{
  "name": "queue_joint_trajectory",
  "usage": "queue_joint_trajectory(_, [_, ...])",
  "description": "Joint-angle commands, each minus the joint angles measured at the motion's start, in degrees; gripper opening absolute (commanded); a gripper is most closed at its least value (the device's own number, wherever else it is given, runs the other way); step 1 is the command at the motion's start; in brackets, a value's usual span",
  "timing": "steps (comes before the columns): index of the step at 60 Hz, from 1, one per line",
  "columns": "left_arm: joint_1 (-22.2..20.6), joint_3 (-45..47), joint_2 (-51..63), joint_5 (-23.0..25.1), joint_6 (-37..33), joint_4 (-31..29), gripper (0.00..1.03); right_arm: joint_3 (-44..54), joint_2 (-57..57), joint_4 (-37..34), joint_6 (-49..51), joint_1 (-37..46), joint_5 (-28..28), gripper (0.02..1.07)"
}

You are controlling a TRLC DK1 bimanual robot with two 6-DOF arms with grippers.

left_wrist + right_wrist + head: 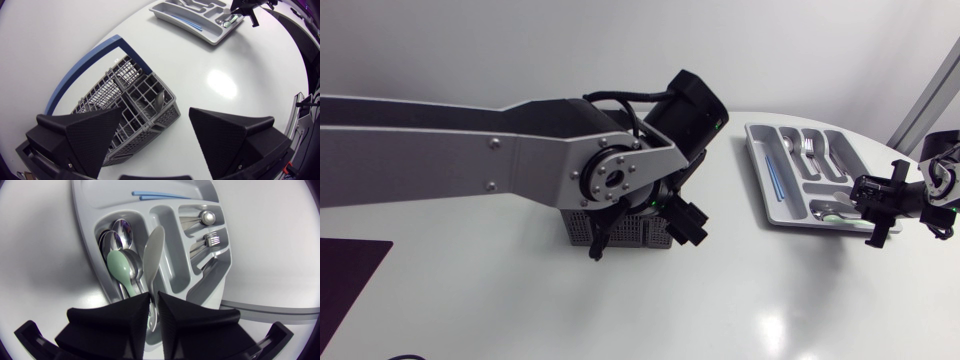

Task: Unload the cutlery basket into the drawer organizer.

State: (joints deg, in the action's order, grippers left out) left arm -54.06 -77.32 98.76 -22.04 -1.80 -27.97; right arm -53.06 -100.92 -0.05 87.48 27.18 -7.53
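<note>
Your white, glossy table (620,310) has a rounded edge and carries everything. The drawer organizer (89,230) is a grey moulded plastic tray with long, smooth-walled compartments.

Your left arm (470,150), made of flat silver links with black joints, stretches in well apart from the organizer. It ends over the cutlery basket (145,95), a grey plastic lattice box with a blue hoop handle that also stands well away from the organizer. The left gripper (155,112) hangs just above the basket with its ribbed wedge fingers spread wide and gripping nothing. One metal utensil (160,99) leans in the basket compartment nearest the organizer; I can't tell whether it is a spoon or a fork.

Your right gripper (153,297) sits at the organizer's spoon end. Its fingers are drawn almost together and appear clenched on the handle of a pale grey spoon (154,245). That spoon's oval bowl lies over the divider between two compartments.

In the compartment beside that spoon, a matte mint-green spoon (119,265) rests on a pile of shiny steel spoons (122,230). Steel forks (212,240) lie in a slot on the pale spoon's other side. Two thin blue sticks (155,196) lie in the long slot along the organizer's far side.
</note>
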Motion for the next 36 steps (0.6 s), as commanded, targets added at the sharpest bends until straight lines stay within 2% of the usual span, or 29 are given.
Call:
queue_joint_trajectory(1, [-0.5, -1.3, 1.6, -0.9, -1.3, 0.0, 0.94, 2.2, -0.5, 1.6, 2.3, -0.9, 1.5, 0.40])
queue_joint_trajectory(4, [-0.5, -1.3, 1.7, -0.9, -1.3, 0.0, 0.94, 3.1, -0.1, 3.6, 2.5, -1.3, 2.4, 0.49])
queue_joint_trajectory(11, [-0.5, -1.6, 2.1, -1.1, -1.4, 0.0, 0.94, 4.8, 1.2, 6.6, 2.7, -2.0, 3.3, 0.57])
queue_joint_trajectory(20, [-1.1, -1.8, 2.9, -1.5, -1.9, 0.0, 0.94, 5.8, 3.8, 7.5, 1.6, -2.5, 3.3, 0.63])
queue_joint_trajectory(36, [-1.9, -3.2, 4.6, -4.3, -2.4, 0.1, 0.94, 8.5, 14.9, 4.8, -7.8, -6.5, 2.8, 0.77])
